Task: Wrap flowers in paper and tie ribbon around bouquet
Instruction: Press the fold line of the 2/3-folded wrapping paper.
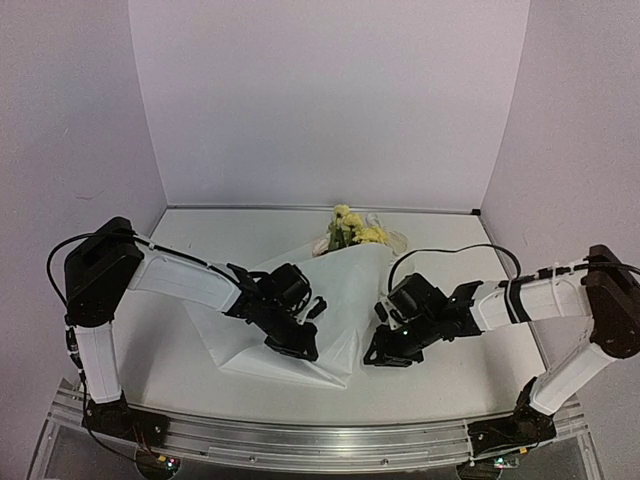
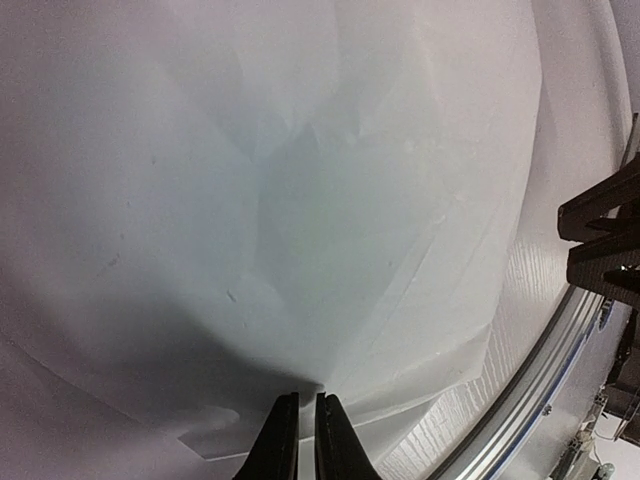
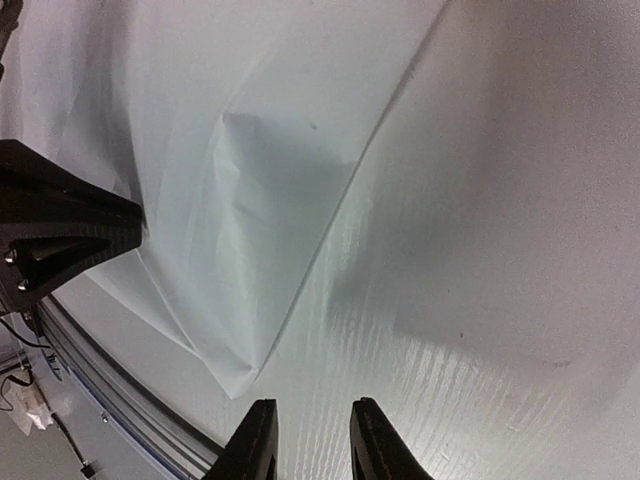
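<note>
The flowers (image 1: 350,228), pale yellow with green leaves, lie at the back of the table. Their stems are hidden under the paper (image 1: 345,300), a broad white sheet folded over them and spreading toward the near edge. My left gripper (image 1: 305,350) rests on the sheet's near part. In the left wrist view its jaws (image 2: 301,398) stand almost together, pinching a raised fold of the paper (image 2: 300,180). My right gripper (image 1: 378,352) hovers just right of the sheet. In the right wrist view it is open (image 3: 312,408) over bare table beside the paper's corner (image 3: 243,375). The ribbon is out of view.
An aluminium rail (image 1: 320,440) runs along the table's near edge, close in front of both grippers (image 3: 110,390). White walls (image 1: 320,100) enclose the back and sides. The white table (image 1: 450,380) shows bare to the right of the sheet.
</note>
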### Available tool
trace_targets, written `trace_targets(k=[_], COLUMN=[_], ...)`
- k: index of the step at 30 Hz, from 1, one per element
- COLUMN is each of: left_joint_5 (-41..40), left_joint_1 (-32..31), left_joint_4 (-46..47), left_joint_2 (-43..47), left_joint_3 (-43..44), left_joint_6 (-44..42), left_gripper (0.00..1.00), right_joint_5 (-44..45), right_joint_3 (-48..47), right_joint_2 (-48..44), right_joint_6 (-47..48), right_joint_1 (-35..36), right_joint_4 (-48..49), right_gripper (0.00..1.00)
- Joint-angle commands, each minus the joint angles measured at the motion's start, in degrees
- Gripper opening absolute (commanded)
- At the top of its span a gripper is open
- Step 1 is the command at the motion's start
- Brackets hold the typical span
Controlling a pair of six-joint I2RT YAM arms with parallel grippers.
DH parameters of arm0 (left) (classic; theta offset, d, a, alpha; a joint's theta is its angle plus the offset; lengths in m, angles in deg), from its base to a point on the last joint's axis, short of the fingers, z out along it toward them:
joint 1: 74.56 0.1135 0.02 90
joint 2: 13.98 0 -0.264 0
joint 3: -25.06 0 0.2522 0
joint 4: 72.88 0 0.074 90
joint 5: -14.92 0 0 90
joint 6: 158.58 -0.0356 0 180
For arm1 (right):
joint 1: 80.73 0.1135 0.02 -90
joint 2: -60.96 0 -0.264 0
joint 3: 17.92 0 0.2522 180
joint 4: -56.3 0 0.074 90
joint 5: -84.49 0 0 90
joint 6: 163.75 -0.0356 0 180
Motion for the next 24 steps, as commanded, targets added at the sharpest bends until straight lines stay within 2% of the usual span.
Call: trace_targets(k=[1, 18, 24], left_joint_5=[-1.2, -2.5, -2.1], left_joint_1=[0.2, 0.2, 0.2], left_joint_4=[1.7, 0.9, 0.8], left_joint_2=[2.1, 3.9, 5.6], left_joint_3=[-1.2, -0.8, 0.8], left_joint_6=[0.8, -0.1, -0.7], left_gripper=[0.08, 0.08, 0.13], right_joint_5=[0.5, 1.2, 1.4], right_joint_3=[-6.1, -15.8, -16.2], right_joint_2=[3.1, 13.0, 15.5], right_joint_6=[-0.8, -1.8, -2.3], right_joint_1=[-0.7, -0.7, -0.7], right_joint_4=[-0.9, -3.8, -3.3], right_gripper=[0.21, 0.12, 0.11])
